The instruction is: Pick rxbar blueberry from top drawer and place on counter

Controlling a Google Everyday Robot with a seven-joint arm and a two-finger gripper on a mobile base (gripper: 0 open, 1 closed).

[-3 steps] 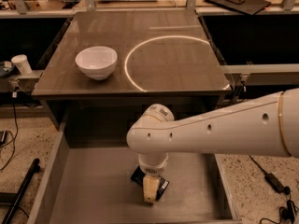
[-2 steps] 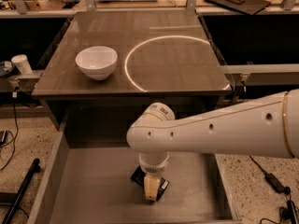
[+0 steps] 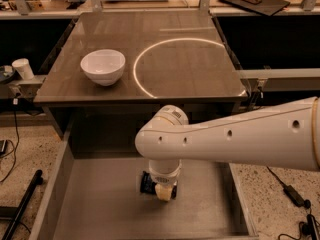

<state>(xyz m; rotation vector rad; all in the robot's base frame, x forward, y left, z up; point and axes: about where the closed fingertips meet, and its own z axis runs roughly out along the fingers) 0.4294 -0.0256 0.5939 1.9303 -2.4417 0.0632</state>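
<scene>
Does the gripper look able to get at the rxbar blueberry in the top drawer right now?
Probably yes. The top drawer stands open, the gripper is down inside it right at the rxbar blueberry, and nothing shows between them.

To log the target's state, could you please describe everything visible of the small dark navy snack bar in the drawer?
The small, flat, dark navy snack bar lies on the floor of the grey drawer, near its middle. Both its ends show; the gripper sits directly over the rest, hiding it. Its print is unreadable, and contact with the gripper cannot be judged.
</scene>
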